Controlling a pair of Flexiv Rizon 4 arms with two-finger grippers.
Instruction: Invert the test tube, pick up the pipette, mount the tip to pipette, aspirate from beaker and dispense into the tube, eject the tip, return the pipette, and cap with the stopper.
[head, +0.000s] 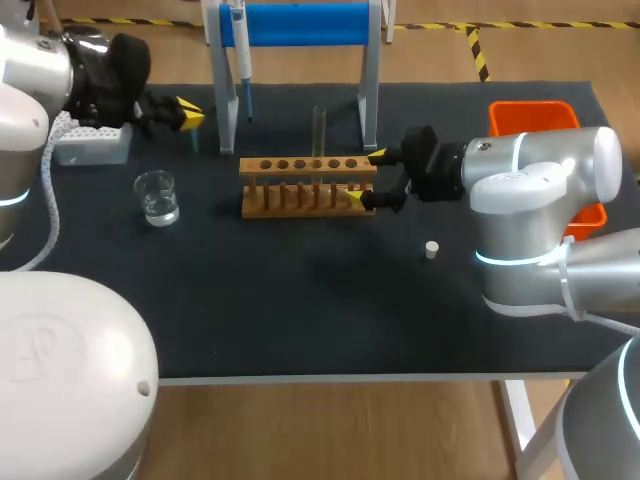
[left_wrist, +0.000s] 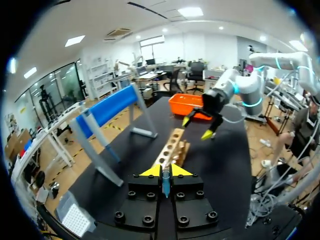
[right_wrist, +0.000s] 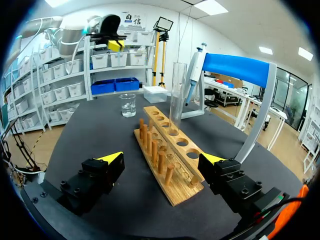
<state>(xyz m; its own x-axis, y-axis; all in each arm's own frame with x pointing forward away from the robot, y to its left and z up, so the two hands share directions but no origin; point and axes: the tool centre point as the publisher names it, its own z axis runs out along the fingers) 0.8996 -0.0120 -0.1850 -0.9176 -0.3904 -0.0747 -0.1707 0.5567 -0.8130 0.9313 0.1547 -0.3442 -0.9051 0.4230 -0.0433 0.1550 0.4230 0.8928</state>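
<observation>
A clear test tube (head: 319, 130) stands upright in the wooden rack (head: 308, 186); it also shows in the right wrist view (right_wrist: 176, 100). My right gripper (head: 365, 178) is open, its fingers either side of the rack's right end (right_wrist: 170, 165). My left gripper (head: 185, 112) hovers at the back left, shut on a small blue pipette tip (left_wrist: 165, 183). The pipette (head: 240, 55) hangs on the blue-topped stand (head: 300, 24). A beaker of water (head: 157, 197) sits left of the rack. The white stopper (head: 431, 249) lies on the mat to the right.
A white tip box (head: 92, 146) sits under my left arm at the back left. An orange bin (head: 535, 118) stands at the back right, partly behind my right arm. The stand's legs (head: 368, 90) rise just behind the rack.
</observation>
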